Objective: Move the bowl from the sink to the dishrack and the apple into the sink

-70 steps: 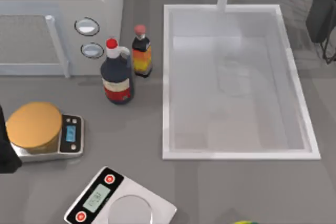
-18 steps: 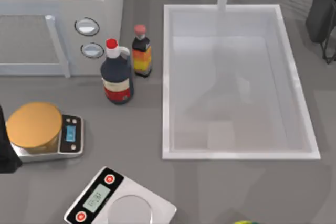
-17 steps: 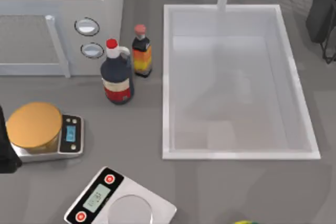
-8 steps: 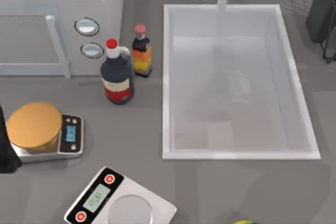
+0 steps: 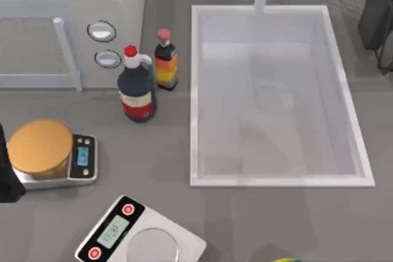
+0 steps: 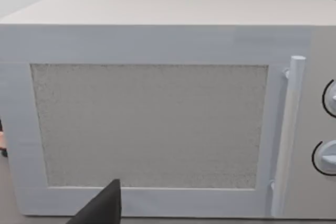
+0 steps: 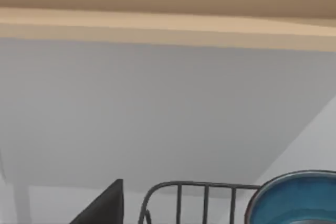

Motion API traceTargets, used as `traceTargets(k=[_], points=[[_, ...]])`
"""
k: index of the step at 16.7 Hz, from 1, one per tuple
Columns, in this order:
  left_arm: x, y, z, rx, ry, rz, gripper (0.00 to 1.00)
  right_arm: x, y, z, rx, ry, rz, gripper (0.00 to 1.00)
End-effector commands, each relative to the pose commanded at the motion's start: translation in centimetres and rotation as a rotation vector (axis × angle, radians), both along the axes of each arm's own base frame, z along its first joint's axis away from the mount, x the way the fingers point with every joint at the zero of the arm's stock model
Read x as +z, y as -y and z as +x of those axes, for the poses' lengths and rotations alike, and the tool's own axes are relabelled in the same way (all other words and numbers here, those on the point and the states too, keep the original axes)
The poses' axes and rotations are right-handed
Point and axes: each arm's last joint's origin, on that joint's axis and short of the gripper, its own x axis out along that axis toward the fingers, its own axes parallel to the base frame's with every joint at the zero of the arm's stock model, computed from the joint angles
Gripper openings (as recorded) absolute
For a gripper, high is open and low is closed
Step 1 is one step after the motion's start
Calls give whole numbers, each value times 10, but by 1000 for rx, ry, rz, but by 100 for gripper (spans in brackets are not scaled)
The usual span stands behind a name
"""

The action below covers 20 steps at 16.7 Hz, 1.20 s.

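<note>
Out of the sink [image 5: 195, 90] and up by the dishrack [image 7: 199, 195] with the bowl [image 7: 299, 200].
Leaves only a fainter, shifted shadow on the basin floor than a second ago; reads as the first half near done, the apple part not yet started. Sits near the right gripper [image 7: 107, 205], beside the rack wires; cannot tell whether clamped or released. Left gripper [image 6: 102, 208] parked facing the microwave [image 6: 152, 129], grip likewise unclear.

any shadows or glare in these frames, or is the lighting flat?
Top view: soft grey shadow patches on the sink floor, faint shadows beside the two bottles, no glare. Left wrist view: microwave evenly lit, matte. Right wrist view: mild sheen on the bowl.
</note>
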Motion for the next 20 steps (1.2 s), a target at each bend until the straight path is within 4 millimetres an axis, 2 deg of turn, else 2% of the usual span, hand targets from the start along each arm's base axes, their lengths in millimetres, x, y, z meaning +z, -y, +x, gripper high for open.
traceTargets(k=[3,5,7,9,12,15,17,20], points=[[0,0,0,0,0,0,100,16,-23,-61,16,49,-14,100],[0,0,0,0,0,0,100,15,-35,-104,24,86,-17,100],[0,0,0,0,0,0,100,2,-43,-141,26,112,-13,100],[0,0,0,0,0,0,100,-20,-47,-168,21,112,-3,100],[0,0,0,0,0,0,100,-62,-49,-188,-5,67,14,100],[0,0,0,0,0,0,100,-99,-49,-193,-47,-3,24,100],[0,0,0,0,0,0,100,-112,-48,-193,-66,-34,26,100],[0,0,0,0,0,0,100,-113,-48,-193,-68,-37,26,100]])
